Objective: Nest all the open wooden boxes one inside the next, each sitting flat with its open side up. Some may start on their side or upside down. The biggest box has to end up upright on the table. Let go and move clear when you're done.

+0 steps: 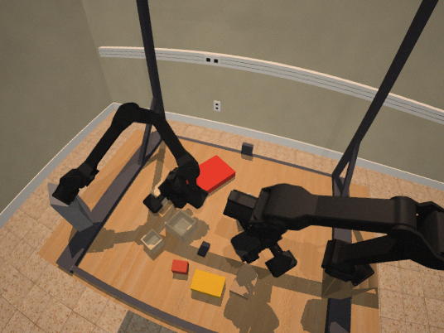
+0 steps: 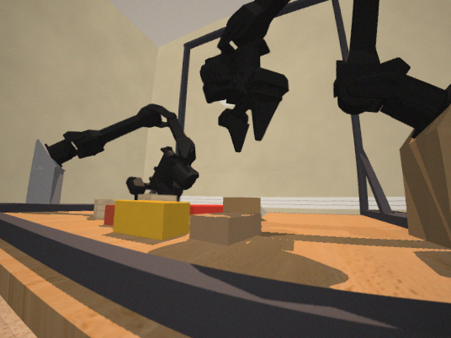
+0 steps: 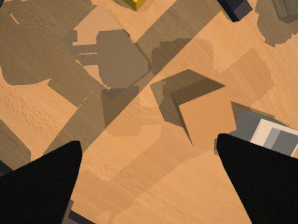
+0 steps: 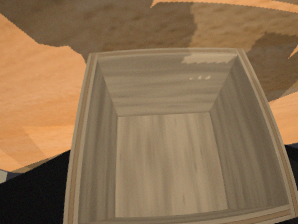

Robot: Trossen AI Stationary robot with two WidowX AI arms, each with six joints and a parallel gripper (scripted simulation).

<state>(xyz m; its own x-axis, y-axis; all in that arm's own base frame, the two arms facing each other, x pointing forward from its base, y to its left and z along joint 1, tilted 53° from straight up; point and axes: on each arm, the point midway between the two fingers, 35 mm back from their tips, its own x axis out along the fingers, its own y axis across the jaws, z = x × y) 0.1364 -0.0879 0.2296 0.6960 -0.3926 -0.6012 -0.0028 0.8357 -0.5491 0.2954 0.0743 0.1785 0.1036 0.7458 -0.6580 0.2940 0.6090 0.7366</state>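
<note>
While my right gripper [image 1: 175, 201] [image 2: 156, 196] [image 4: 167, 143] stands wide open and holds nothing, an open wooden box [image 4: 167, 165] sits open side up between its fingers. Near those fingers stand a middling box [image 1: 180, 224] and a small box [image 1: 152, 239], both open side up. My left gripper [image 1: 265, 258] [image 2: 248, 145] [image 3: 150, 145] is wide and unladen, with what seems a tilted box [image 3: 207, 117] just past one fingertip.
</note>
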